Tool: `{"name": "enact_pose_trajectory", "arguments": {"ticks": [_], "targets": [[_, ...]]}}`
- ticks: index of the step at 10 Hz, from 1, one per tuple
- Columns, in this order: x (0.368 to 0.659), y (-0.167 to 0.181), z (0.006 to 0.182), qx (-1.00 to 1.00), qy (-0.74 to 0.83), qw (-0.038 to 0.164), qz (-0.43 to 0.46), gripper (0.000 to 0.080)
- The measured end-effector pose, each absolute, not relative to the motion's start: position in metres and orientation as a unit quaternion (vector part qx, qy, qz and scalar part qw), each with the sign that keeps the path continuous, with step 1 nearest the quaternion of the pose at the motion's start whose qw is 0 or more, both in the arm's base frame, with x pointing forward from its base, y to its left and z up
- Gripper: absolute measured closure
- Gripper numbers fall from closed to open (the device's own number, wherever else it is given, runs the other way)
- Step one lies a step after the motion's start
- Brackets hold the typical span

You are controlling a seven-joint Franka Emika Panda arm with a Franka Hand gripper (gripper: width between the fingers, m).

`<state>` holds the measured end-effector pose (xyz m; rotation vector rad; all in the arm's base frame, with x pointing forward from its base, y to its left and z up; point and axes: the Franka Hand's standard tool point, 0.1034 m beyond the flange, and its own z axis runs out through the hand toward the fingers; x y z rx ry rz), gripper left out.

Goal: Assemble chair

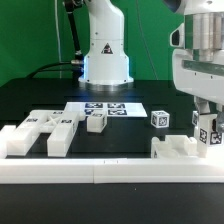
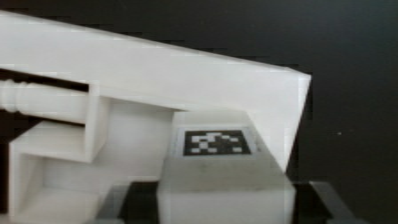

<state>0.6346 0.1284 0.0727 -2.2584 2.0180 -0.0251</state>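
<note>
**Exterior and wrist views of a chair assembly in progress.** The robot arm [image 1: 103, 45] stands at the upper centre of the exterior view, on the far part of the black desk [image 1: 30, 100]. A white border rail [image 1: 100, 172] runs along the lower edge, apparently as a stop against which parts can be squared. The marker board [image 1: 105, 108] lies flat at the centre.

At the lower left, notched bars [image 1: 45, 133] lie side by side, seemingly staged for later steps. At the lower right, a notched block [image 1: 178, 150] sits just behind the rail, a placement that likely steadies it to receive another part.

Above the block's right end, the gripper [image 1: 207, 124] is clenched on a tagged bar [image 1: 212, 138]. The bar is held upright, presumably so that its lower end can meet the block; whether the two touch cannot be resolved.

The wrist view shows the bar's tag [image 2: 217, 140] close before a large white part, from which a ribbed peg [image 2: 36, 100] projects. A tagged cube [image 1: 160, 118] and a small cube [image 1: 95, 122] sit apart at mid-frame, clear of the gripper.
</note>
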Motion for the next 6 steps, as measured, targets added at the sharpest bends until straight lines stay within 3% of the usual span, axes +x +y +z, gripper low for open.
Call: {"name": "enact_pose_trajectory", "arguments": {"ticks": [2, 4, 5, 6], "targets": [[0.6347, 0.1288, 0.0726, -0.732, 0.679, 0.057, -0.008, 0.0509], [0.6347, 0.1295, 0.073, -0.75, 0.658, 0.057, -0.009, 0.0259], [0.635, 0.1303, 0.0744, -0.766, 0.641, 0.058, -0.011, 0.0259], [0.6353, 0.131, 0.0755, -0.788, 0.613, 0.058, -0.013, 0.0172]]}}
